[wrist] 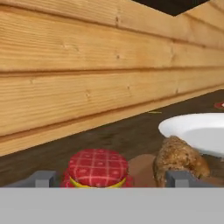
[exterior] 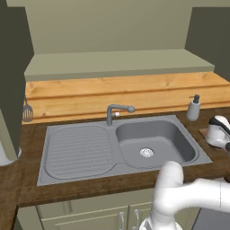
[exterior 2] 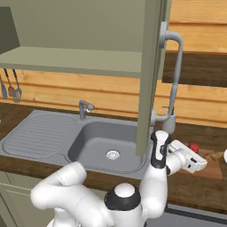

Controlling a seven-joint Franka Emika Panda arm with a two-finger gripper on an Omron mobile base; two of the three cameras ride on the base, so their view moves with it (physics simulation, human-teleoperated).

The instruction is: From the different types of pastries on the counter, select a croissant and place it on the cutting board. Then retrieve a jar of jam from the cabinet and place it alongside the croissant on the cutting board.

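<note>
hand view: jam jar (wrist: 98, 169) sits between the claw (wrist: 109, 178) fingertips, jaws apart
croissant (wrist: 180, 159): just beside jar, on cutting board (wrist: 142, 166)

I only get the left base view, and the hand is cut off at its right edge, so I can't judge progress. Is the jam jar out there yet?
Observer: Yes. In the hand view the jam jar, with a red checked lid, stands low between the tips of the gripper.
Operator: Is it clamped?
Observer: It looks not. The fingertips stand wider than the jar, with a gap on each side.
Operator: And the croissant?
Observer: The croissant lies close beside the jar on the cutting board, in front of a white plate.
</note>
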